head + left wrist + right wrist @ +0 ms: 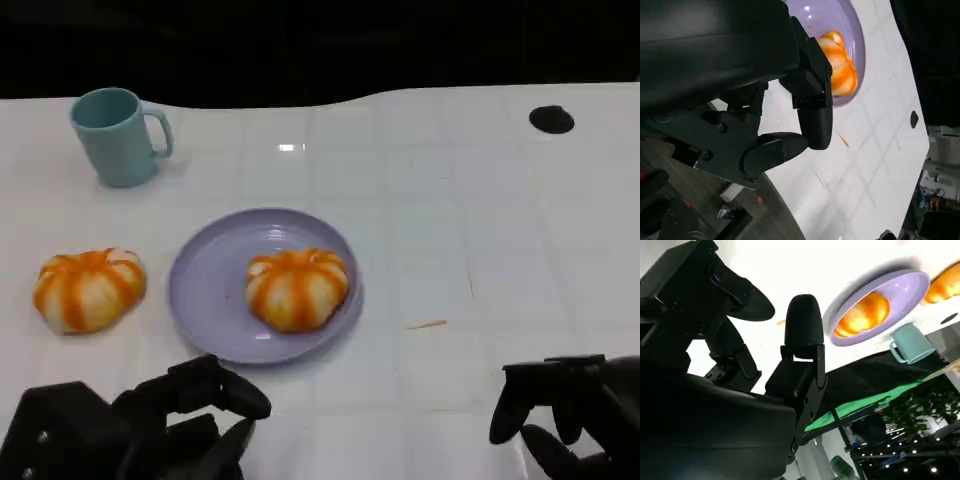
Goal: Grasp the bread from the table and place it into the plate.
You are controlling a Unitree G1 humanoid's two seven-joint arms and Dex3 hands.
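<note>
One orange-and-white striped bread roll [297, 287] lies on the lilac plate [205, 290], slightly right of its centre; both wrist views also catch this roll [840, 67] [864, 313] on the plate [852, 30] [902, 292]. A second roll [88, 288] sits on the white table to the plate's left, and its edge appears beyond the plate as roll [946, 284]. My left hand [150, 425] hovers low at the near edge, below the plate, fingers closed and holding nothing. My right hand [570, 410] is at the near right corner, fingers loosely curved and closed, holding nothing.
A teal mug [118, 135] stands at the far left behind the plate, handle to the right, also seen as mug [910, 346]. A black round mark [551, 120] lies at the far right. A small orange crumb [428, 324] rests right of the plate.
</note>
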